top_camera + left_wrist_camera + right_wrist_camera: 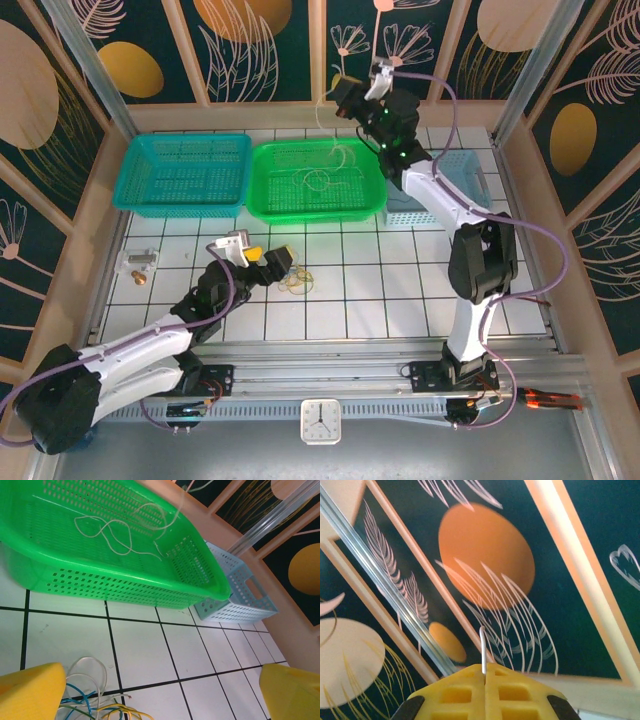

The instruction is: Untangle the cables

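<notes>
Top external view: on the left, my left tool (266, 258) gapes wide beside the tangled cables (298, 283) on the surface. Right of it, my right tool (485, 680), clamped on one white cable (483, 647), hangs above the green basket (315, 214). Next, I judge, release it there.

So the left arm is stretched out low and forward with the left tool (266, 260) spread wide, while the right arm reaches up high toward the back, right tool (347, 95) pinched tight together.
</notes>
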You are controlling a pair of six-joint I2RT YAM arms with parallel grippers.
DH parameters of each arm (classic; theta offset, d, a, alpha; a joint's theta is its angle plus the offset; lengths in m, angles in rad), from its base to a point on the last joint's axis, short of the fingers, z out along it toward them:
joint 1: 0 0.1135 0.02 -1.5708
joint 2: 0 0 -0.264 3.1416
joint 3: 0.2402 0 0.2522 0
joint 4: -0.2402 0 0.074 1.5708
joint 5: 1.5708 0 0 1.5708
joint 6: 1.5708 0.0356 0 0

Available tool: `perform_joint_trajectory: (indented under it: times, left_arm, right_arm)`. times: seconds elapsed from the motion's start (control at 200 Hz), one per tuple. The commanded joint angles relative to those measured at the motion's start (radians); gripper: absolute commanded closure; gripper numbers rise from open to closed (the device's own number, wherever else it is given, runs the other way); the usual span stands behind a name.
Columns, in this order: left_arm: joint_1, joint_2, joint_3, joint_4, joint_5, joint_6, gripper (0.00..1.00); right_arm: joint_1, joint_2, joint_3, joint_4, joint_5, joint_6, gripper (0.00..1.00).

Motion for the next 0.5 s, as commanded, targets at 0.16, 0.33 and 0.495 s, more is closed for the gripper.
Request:
perform_joint_trajectory:
  times: [0.16,0.33,0.495]
  left_arm:
    - [0.002,0.068,0.023,0.033,-0.013,-0.034,0.01]
    - [0.003,0.095,0.04,0.037,-0.014,-0.042,0.01]
    - [0.003,0.107,0.047,0.036,-0.014,-0.041,0.01]
  right_arm:
    - [0.07,-0.075,-0.107,0.067,-0.023,-0.034,1.0]
    - [0.108,0.029,-0.073,-0.041,-0.011,-0.117,1.0]
    - [0.112,0.109,-0.059,-0.138,0.0,-0.169,1.0]
